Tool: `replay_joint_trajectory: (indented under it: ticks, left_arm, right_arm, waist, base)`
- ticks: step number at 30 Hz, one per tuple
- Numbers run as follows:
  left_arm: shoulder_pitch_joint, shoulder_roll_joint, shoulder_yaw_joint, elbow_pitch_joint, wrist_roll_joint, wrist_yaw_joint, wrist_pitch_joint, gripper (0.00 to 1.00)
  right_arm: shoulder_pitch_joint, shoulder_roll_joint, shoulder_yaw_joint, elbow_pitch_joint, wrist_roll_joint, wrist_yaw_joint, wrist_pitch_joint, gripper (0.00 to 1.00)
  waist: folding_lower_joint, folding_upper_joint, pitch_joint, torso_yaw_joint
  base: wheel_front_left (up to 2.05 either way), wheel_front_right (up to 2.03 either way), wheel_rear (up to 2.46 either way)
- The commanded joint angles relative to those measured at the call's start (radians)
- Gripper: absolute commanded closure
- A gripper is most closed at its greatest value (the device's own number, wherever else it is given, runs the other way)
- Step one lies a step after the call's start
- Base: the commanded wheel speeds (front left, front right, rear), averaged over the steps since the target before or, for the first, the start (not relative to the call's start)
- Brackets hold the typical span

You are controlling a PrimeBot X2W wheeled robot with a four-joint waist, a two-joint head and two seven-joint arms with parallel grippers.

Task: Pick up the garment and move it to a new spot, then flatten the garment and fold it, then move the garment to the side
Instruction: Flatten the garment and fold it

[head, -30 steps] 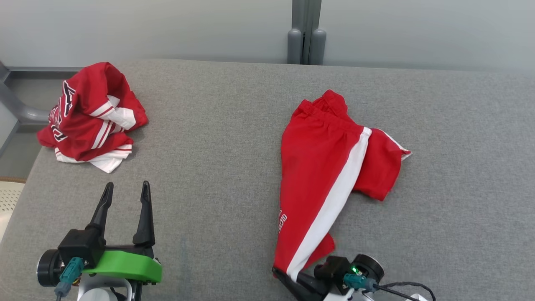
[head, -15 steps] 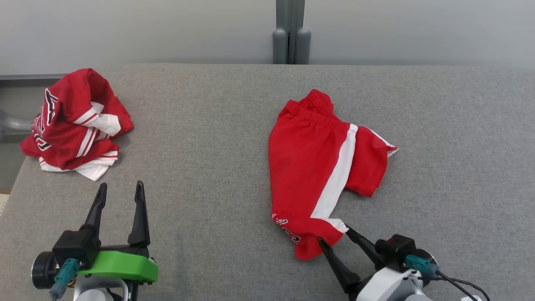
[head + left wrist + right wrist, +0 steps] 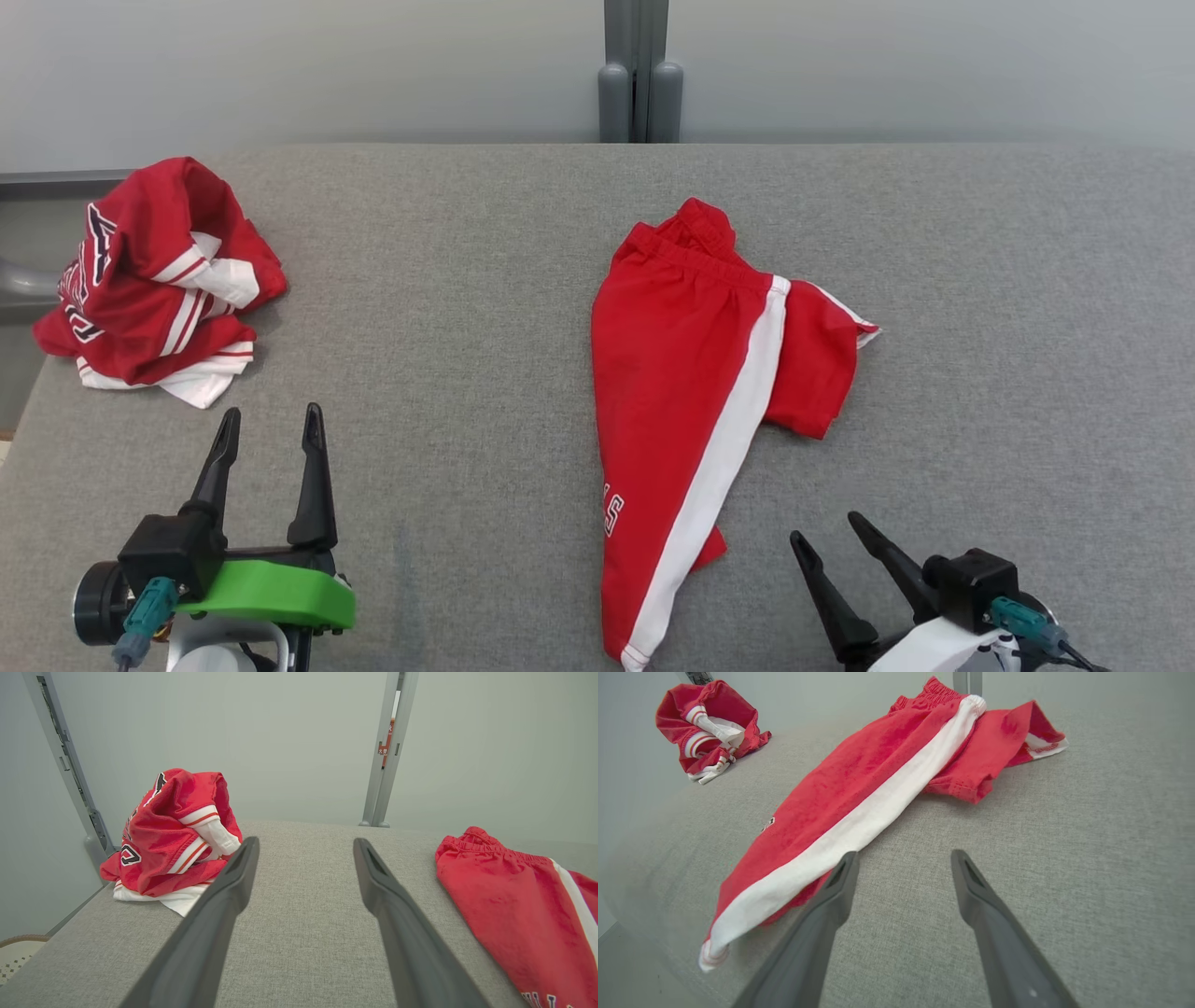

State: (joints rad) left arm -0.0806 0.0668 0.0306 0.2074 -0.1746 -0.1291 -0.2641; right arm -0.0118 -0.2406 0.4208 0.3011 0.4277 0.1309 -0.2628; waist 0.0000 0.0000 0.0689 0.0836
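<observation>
The right claw [image 3: 825,526] sits low over the grey padded surface [image 3: 448,280] with its two dark fingers spread apart and nothing between them. The red shorts [image 3: 672,373] with a white side stripe lie flat on the padding ahead of this claw and to its left. The waistband is at the far end, and the long leg runs back towards the claw's left side, its hem near the surface's front edge. In the right wrist view the left finger [image 3: 831,905] is just beside the lower part of that leg, while the head view shows a strip of bare padding between claw and cloth. The other, shorter leg of the shorts is folded out to the right, further ahead of the claw. The left claw [image 3: 272,413] hovers over bare padding well to the left of the shorts, its fingers also wide apart and empty, pointing away from the robot. Ahead of it and to its left a second garment, a crumpled red jersey [image 3: 149,280] with white trim, is bunched in a heap near the far left corner. A grey post [image 3: 639,75] stands against the pale wall beyond the far edge, ahead of both claws
</observation>
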Motion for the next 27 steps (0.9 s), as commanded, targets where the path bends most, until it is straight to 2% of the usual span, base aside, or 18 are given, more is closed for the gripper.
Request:
replay_joint_trajectory:
  ticks: [1, 7, 14, 27]
  left_arm:
    - [0.014, -0.003, 0.002, -0.002, 0.005, -0.002, 0.000, 0.00]
    - [0.002, -0.005, -0.007, -0.003, 0.008, -0.002, 0.000, 0.00]
    - [-0.025, -0.007, -0.023, -0.004, 0.005, -0.002, 0.000, 0.00]
    - [-0.093, -0.015, -0.079, 0.011, -0.022, -0.002, 0.000, 0.00]
  right_arm:
    - [-0.001, 0.002, -0.015, -0.015, -0.013, 0.000, -0.003, 0.00]
    - [-0.100, -0.005, -0.041, -0.039, -0.068, 0.000, -0.003, 0.00]
    - [-0.317, -0.030, -0.023, 0.039, -0.112, 0.000, 0.006, 0.00]
    - [-0.626, -0.081, 0.025, 0.386, -0.085, 0.000, 0.066, 0.00]
  waist:
    - [0.0000, 0.0000, 0.000, 0.000]
    - [0.0000, 0.0000, 0.007, 0.008]
    - [0.0000, 0.0000, 0.040, 0.037]
    - [0.0000, 0.0000, 0.127, 0.133]
  base:
    - [0.00, 0.00, 0.00]
    - [0.00, 0.00, 0.00]
    - [0.00, 0.00, 0.00]
    - [0.00, 0.00, 0.00]
